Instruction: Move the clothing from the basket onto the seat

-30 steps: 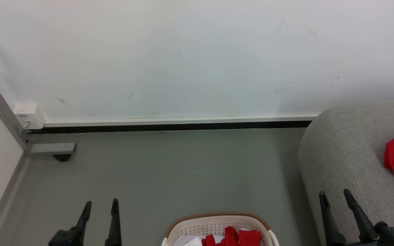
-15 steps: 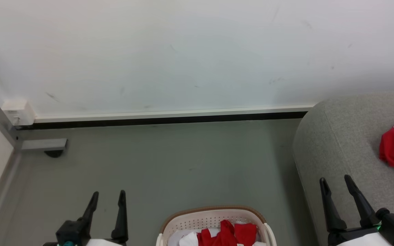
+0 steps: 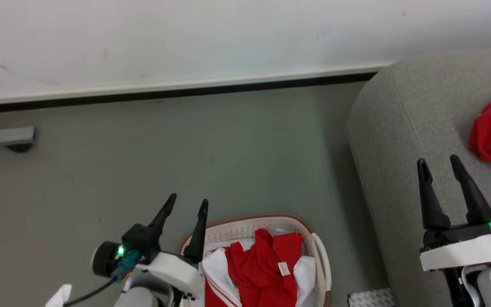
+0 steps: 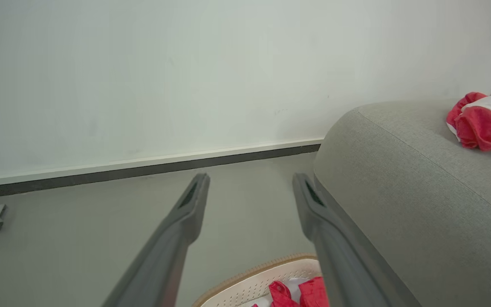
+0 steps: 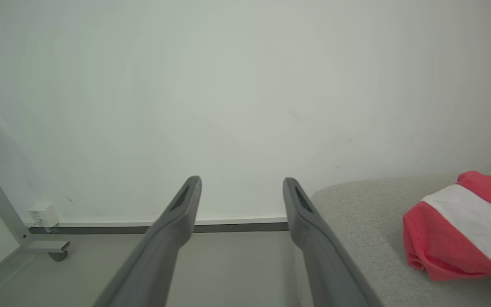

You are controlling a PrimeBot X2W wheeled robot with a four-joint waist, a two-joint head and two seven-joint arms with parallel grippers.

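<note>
Left gripper point(image 3: 188, 198) hung over the floor point(image 3: 186, 140) at the basket's point(image 3: 245, 229) left rim, fingers spread and empty, pointing toward the wall point(image 3: 186, 38). Right gripper point(image 3: 437, 159) was held above the seat's point(image 3: 399, 128) near edge, fingers likewise parted, nothing between them.

Count: two grippers, one basket, one seat, clothing point(image 3: 262, 268) in two lots.

First lot, red and white, lay heaped in the basket with one white label point(image 3: 284, 268) on top. The number of pieces in it could not be told. It sat just right of the left gripper, below its fingertips.

Second lot was one red bundle point(image 3: 490, 132) with a white stripe on the seat, right of the right gripper and apart from it.
</note>
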